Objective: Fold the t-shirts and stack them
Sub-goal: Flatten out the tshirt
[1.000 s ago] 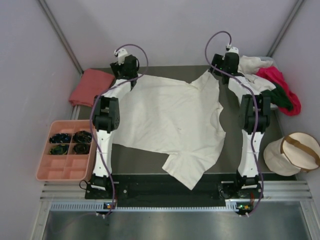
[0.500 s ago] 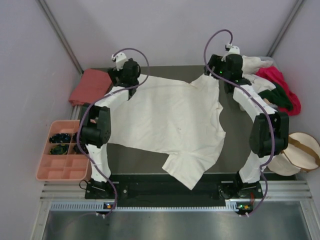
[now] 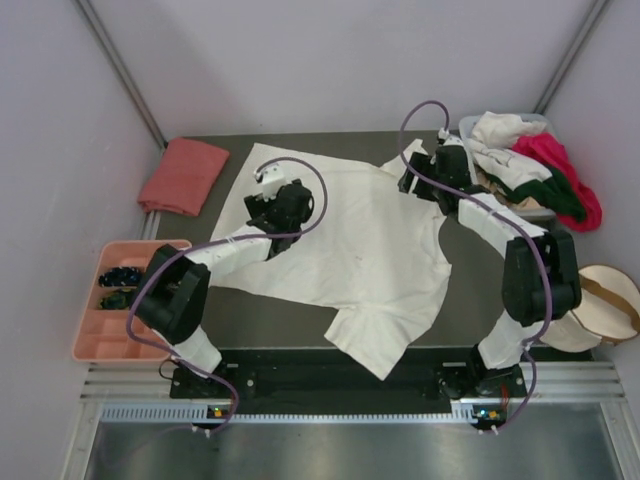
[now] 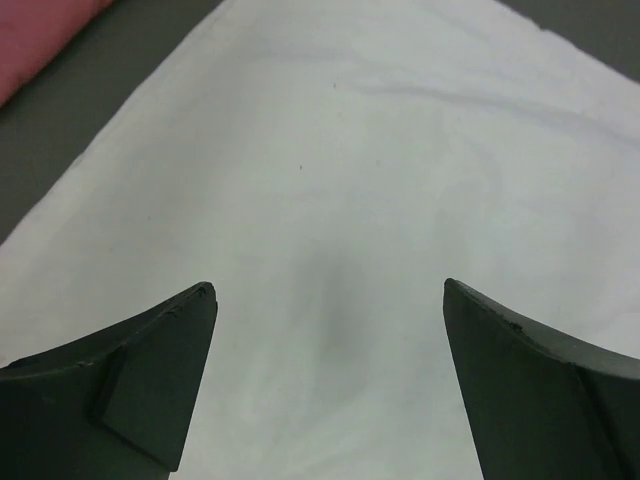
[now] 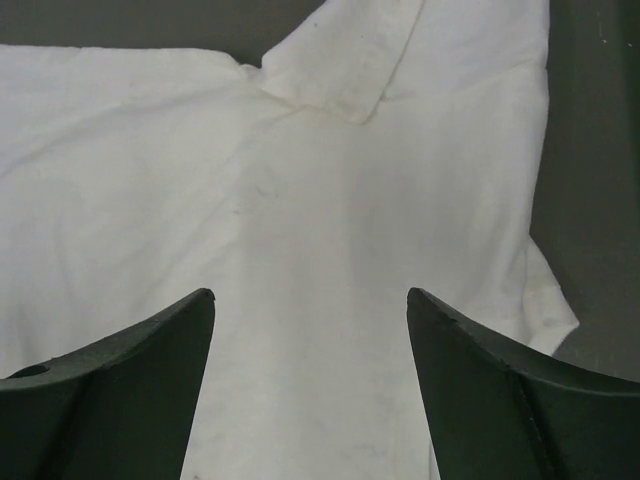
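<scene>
Dark grey table (image 3: 280, 322): the large cream-white cotton t-shirt (image 3: 350, 240) lies spread at centre, a sleeve trailing toward 6 o'clock. Left gripper (image 4: 328, 288) and right gripper (image 5: 308, 292) hover over it, released, empty. Pinching one layer only would likely bunch the fold. Only overhead shows the jumbled white-magenta-green shirt heap (image 3: 525, 160) at 2 o'clock; wrist views show jaw gaps.

The dark grey table (image 3: 280, 322) carries a large cream-white t-shirt (image 3: 350, 235) spread across its middle, a folded salmon-pink t-shirt (image 3: 183, 176) at its far left corner, and a heap of white, magenta and dark green t-shirts (image 3: 535, 165) at its far right.
</scene>
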